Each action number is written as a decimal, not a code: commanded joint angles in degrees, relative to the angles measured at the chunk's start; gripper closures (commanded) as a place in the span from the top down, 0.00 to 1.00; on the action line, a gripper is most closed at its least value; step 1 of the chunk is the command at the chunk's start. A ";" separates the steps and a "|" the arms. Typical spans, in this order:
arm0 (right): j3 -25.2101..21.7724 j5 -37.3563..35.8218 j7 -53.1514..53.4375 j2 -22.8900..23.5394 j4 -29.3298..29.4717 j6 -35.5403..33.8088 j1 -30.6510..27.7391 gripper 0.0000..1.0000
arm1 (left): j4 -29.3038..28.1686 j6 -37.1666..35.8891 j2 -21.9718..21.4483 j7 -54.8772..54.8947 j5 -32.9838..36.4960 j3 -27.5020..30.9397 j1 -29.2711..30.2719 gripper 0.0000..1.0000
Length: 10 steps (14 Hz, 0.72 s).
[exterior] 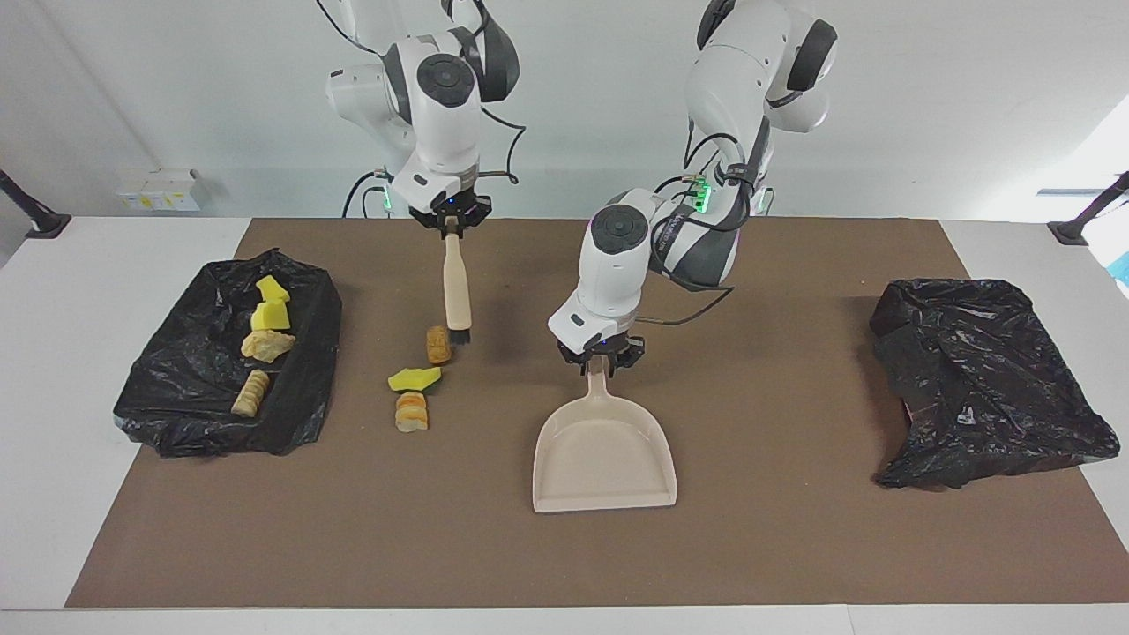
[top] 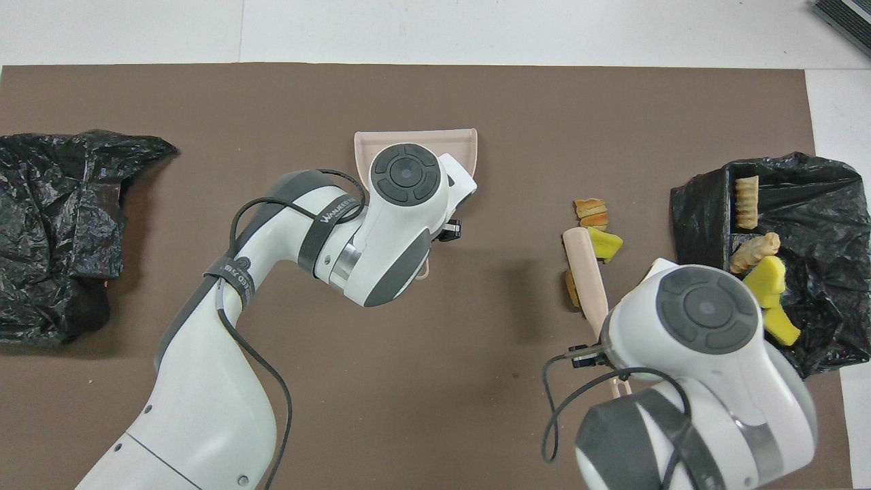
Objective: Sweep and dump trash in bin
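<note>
A: Left claw (exterior: 603, 362) pinching the dustpan (exterior: 604, 459) handle mid-counter; right claw (exterior: 452, 222) clamped on the brush (exterior: 457, 295).

B: Three scraps (exterior: 414, 379) lie at the dustpan's nine o'clock, four in the bin (exterior: 159, 388). Sweeping step; next, I'd say, dustpan slides over.
</note>
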 commanded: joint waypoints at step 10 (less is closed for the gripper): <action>1.15 -12.89 -11.53 12.16 -0.66 12.02 -15.90 0.00 | -1.91 -9.57 -7.88 21.89 0.07 1.82 3.81 0.00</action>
